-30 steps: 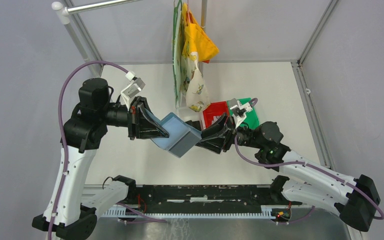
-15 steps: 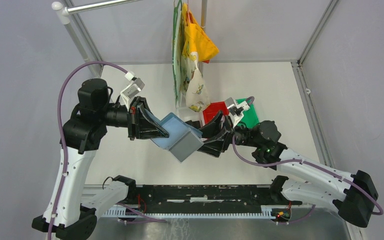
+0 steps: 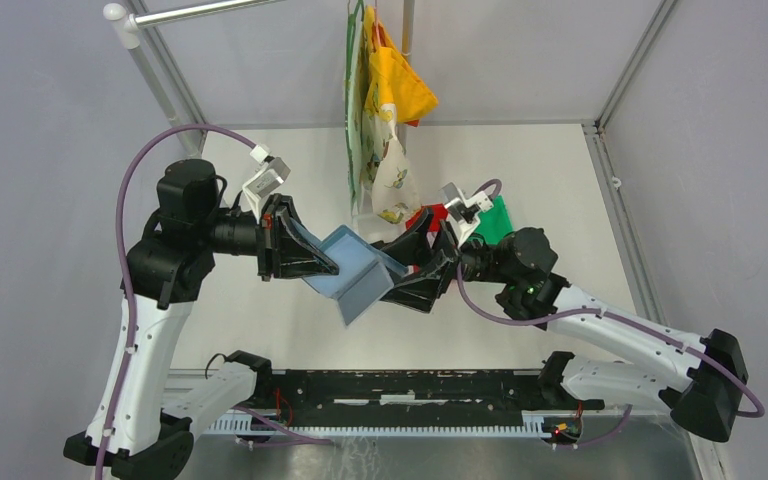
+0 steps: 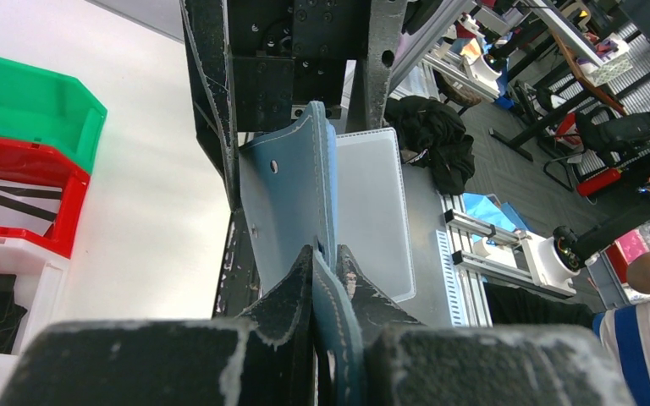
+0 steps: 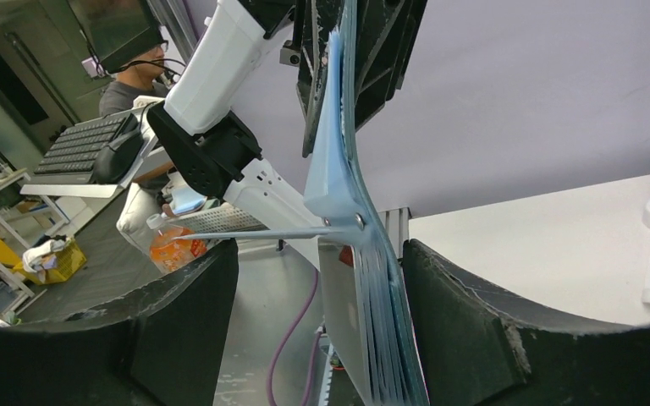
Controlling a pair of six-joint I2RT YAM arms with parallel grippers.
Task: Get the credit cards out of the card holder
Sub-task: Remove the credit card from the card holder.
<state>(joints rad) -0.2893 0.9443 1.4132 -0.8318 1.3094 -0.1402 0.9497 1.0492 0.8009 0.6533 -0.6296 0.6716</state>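
Card holder [image 3: 355,275]: one, open, in air over counter [image 3: 560,180], between arms. Left pincer [image 3: 325,268] narrow, clamping one edge. Right pincer [image 3: 400,272] spread wide astride other end; contact unclear. Credit cards [image 5: 382,338]: layered edges inside holder, count unreadable. One red bin [image 3: 428,216], one green bin [image 3: 498,218]

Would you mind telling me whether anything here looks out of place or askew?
The card holder hangs in mid-air, pinched at one edge by the left gripper. Its free flap tilts down askew inside the open right gripper. Nothing looks spilled or damaged.
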